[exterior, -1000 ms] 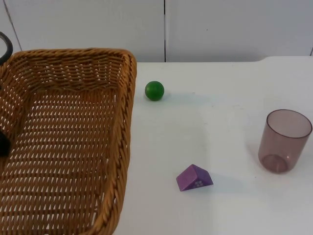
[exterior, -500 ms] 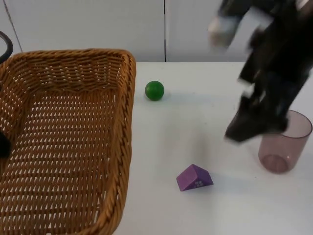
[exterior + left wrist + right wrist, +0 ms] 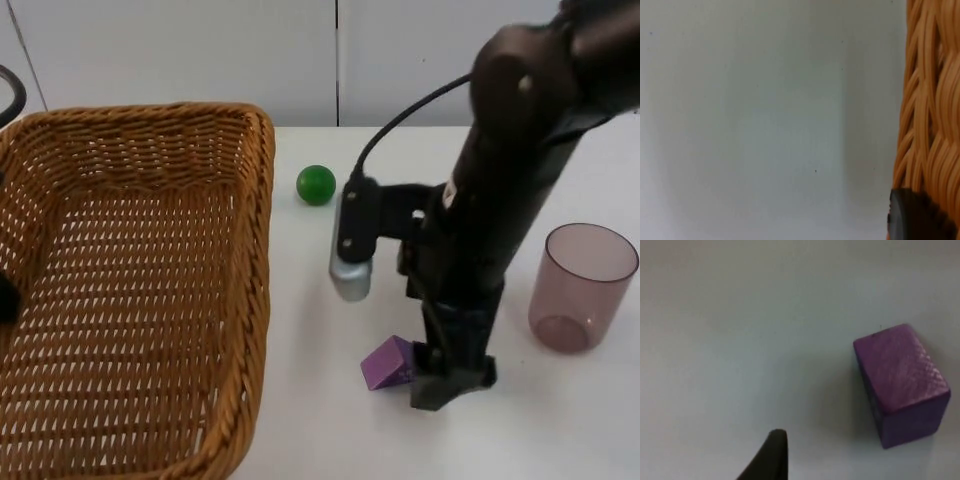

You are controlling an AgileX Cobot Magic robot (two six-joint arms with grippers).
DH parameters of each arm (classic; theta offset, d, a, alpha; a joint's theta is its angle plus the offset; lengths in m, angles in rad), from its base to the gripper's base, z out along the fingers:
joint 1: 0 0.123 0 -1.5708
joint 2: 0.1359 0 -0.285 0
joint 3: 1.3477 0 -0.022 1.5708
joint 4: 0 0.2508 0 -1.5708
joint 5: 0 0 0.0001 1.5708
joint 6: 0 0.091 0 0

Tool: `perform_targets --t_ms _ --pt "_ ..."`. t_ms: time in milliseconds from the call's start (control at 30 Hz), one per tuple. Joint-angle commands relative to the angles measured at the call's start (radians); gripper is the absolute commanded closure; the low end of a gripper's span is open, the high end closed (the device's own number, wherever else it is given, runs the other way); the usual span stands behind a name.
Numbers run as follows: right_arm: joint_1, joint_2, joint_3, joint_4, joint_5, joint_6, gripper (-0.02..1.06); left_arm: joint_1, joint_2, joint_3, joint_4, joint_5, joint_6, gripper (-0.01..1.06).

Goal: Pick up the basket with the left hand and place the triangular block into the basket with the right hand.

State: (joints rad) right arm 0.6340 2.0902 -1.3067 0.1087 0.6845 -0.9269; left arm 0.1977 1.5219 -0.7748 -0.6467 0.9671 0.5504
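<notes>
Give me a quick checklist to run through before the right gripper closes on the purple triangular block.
1. Purple triangular block resting on the white table, free of neighbours: ok.
2. Right gripper down at the block: ok, it sits against the block's right side.
3. Block between the fingers: cannot tell, in the right wrist view the block lies beside the one visible fingertip.
4. Finger opening: cannot tell.
5. Woven wicker basket close by: ok, at the table's left.
6. Left gripper's fingertip against the basket weave: ok; grip cannot tell.
7. Green ball and pink plastic cup apart from the block: ok.
</notes>
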Motion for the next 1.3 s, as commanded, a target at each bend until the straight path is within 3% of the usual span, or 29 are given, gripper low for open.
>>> perform_targets --t_ms 0,300,367,500,533,600,700,967,1267 --pt "0.006 0.029 -0.029 0.001 -0.022 -0.031 0.07 0.002 -0.006 0.002 -0.015 0.013 -0.007 1.05" --pt "0.006 0.107 -0.09 0.007 -0.044 -0.036 0.19 0.002 -0.006 0.002 -0.015 0.011 -0.007 1.05" --pt "0.006 0.107 -0.09 0.007 -0.024 -0.036 0.32 0.002 -0.006 0.002 -0.015 0.013 -0.007 1.05" --pt "0.006 0.107 -0.09 0.007 0.013 -0.036 0.79 0.002 -0.006 0.002 -0.015 0.006 -0.007 1.05" --pt "0.006 0.107 -0.09 0.007 0.013 -0.036 0.79 0.002 -0.006 0.002 -0.015 0.006 -0.007 1.05" --pt "0.006 0.107 -0.093 0.005 0.03 -0.036 1.05 0.002 -0.006 0.002 -0.015 0.006 -0.007 1.05" --pt "0.006 0.084 -0.096 -0.007 0.092 -0.033 1.05 0.002 -0.006 0.002 -0.015 0.006 -0.007 1.05" --pt "0.004 -0.224 -0.097 -0.036 0.262 0.132 1.05 0.002 -0.006 0.002 -0.015 0.005 -0.007 1.05" --pt "0.004 -0.474 -0.097 -0.047 0.274 0.296 1.05 0.002 -0.006 0.002 -0.015 0.005 -0.009 1.05"
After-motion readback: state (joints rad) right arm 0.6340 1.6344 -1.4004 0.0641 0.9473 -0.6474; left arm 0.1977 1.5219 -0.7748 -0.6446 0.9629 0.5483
